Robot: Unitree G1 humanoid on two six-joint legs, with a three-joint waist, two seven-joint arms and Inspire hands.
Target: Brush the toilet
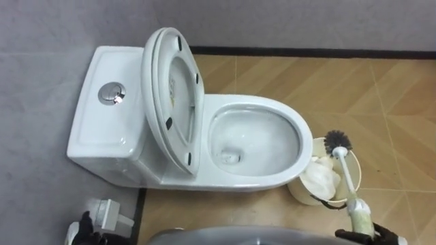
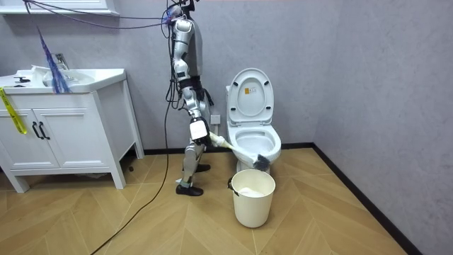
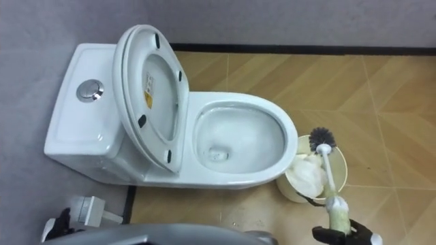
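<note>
Left eye view, toilet brush (image 1: 337,141): its dark bristle head hangs over the bucket (image 1: 300,192), just beside the toilet (image 1: 102,129) and outside the bowl (image 1: 255,139). My guess is that it is held there so drips fall into the bucket and not on the floor.
Left eye view, right hand (image 1: 371,236): it sits at the bottom right edge with its fingers wrapped round the end of the brush's handle. The shaft slants up and away from it, and gripping so far back keeps the hand well clear of the bowl.
Left eye view, seat and lid (image 1: 170,102): both are tipped up toward the cistern, so the bowl is open for brushing.
Left eye view, left hand (image 1: 83,228): it is low at the bottom left, near a white pipe fitting (image 1: 107,211). I cannot tell how its fingers are set.
Right eye view, bucket contents: pale crumpled stuff (image 3: 306,175) lies inside, under the shaft. I cannot tell whether it is paper or a liner.
Room view, stance: the robot stands at the toilet's side, between it and the vanity cabinet (image 2: 64,134). The brush slants down from its hand to a point above the bucket, which stands on the floor in front of the toilet.
Room view, step in hand: I judge that scrubbing is not under way. The head must first swing over the rim into the bowl.
</note>
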